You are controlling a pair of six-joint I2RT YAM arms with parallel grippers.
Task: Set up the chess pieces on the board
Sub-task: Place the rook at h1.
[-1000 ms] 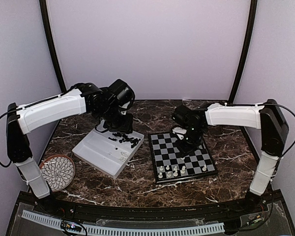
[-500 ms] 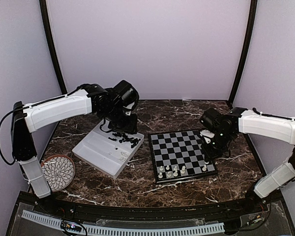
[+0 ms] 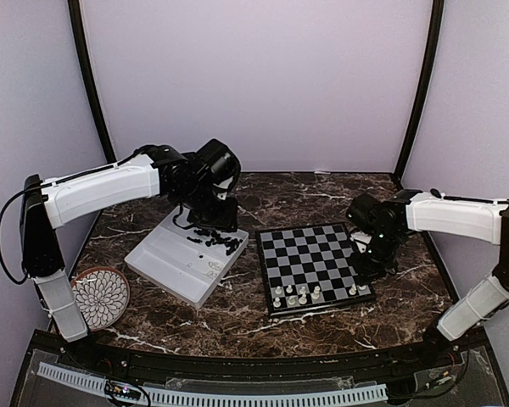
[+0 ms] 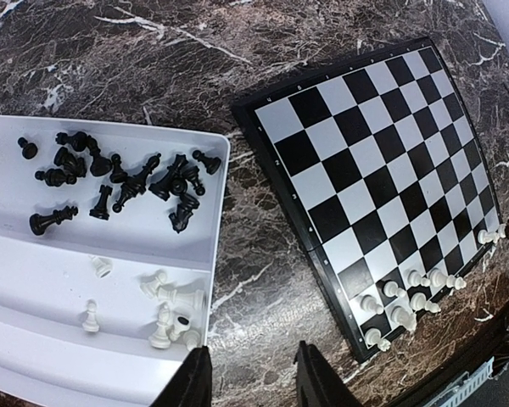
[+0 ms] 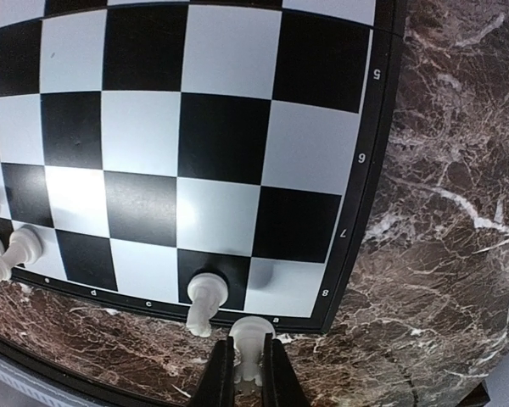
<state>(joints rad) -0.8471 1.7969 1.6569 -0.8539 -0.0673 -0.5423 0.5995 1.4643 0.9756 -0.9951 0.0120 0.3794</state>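
Observation:
The board (image 3: 310, 254) lies right of centre; it also shows in the left wrist view (image 4: 382, 161) and the right wrist view (image 5: 195, 110). Several white pieces (image 3: 301, 294) stand along its near edge. My right gripper (image 5: 247, 360) is shut on a white chess piece (image 5: 249, 335), held at the board's near right corner (image 3: 369, 259). Beside it a white piece (image 5: 207, 297) stands on a black square. My left gripper (image 4: 253, 373) is open and empty, above the tray's right edge.
A white divided tray (image 3: 174, 259) left of the board holds several black pieces (image 4: 119, 178) and several white pieces (image 4: 165, 309), lying loose. A round patterned plate (image 3: 99, 297) sits at the near left. Dark marble table all round.
My right arm swung from over the board's middle to its near right corner, still holding the white piece. My left arm shifted slightly and then stayed over the tray's edge.

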